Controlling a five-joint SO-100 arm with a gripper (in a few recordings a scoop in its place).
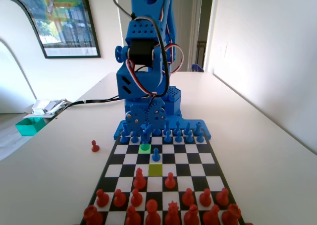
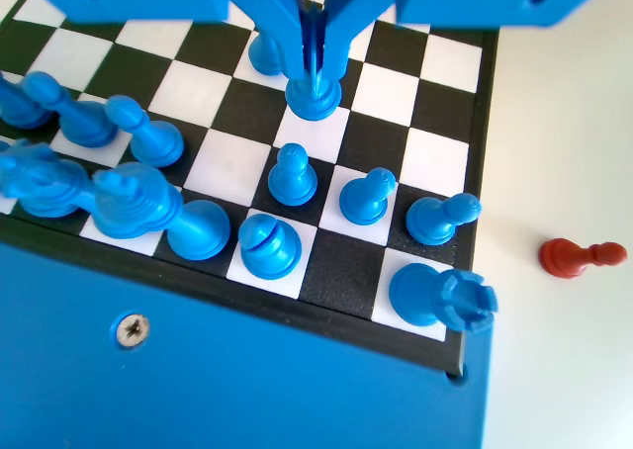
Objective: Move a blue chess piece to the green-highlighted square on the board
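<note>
In the wrist view my gripper (image 2: 315, 58) hangs from the top edge, its two jaws shut on a blue knight (image 2: 315, 95) by the head and neck. The knight's base is low over a white square; I cannot tell whether it touches the board. In the fixed view the gripper (image 1: 145, 137) is down at the green-highlighted square (image 1: 144, 147), in the second row before the blue arm, and the held knight blends in with the blue pieces there. One square nearer the camera and to the right stands a lone blue pawn (image 1: 156, 155).
Blue pieces crowd the arm's end of the board: a pawn (image 2: 294, 175), a bishop (image 2: 269, 246) and a rook (image 2: 442, 296). A paler yellow-green square (image 1: 155, 169) lies mid-board. Red pieces (image 1: 148, 205) fill the near rows. A red pawn (image 1: 95, 145) lies off the board.
</note>
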